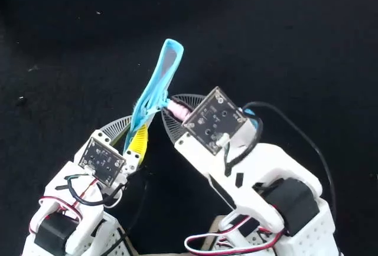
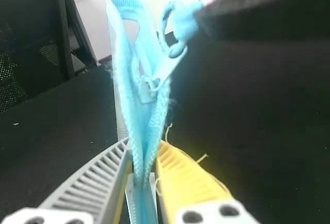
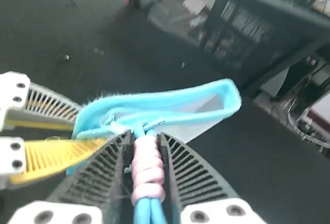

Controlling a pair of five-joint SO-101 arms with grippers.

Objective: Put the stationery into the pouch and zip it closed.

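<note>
The pouch is pinched endwise in the left gripper, extending away. Its pink zip pull is clamped in the right gripper.

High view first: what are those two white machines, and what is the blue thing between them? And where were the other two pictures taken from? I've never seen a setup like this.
Those are two small robot arms, side by side at a black table. The high view comes from a fixed camera looking down on them. The other two pictures come from little cameras on each arm's wrist, so each looks out along its own gripper, the two-fingered clamp at the arm's end. The blue thing is a soft fabric pouch with a zip. The left gripper, with one grey and one yellow finger, is shut on the pouch's edge. The right gripper is shut on the pink zip pull attached to the pouch's zip.
</note>
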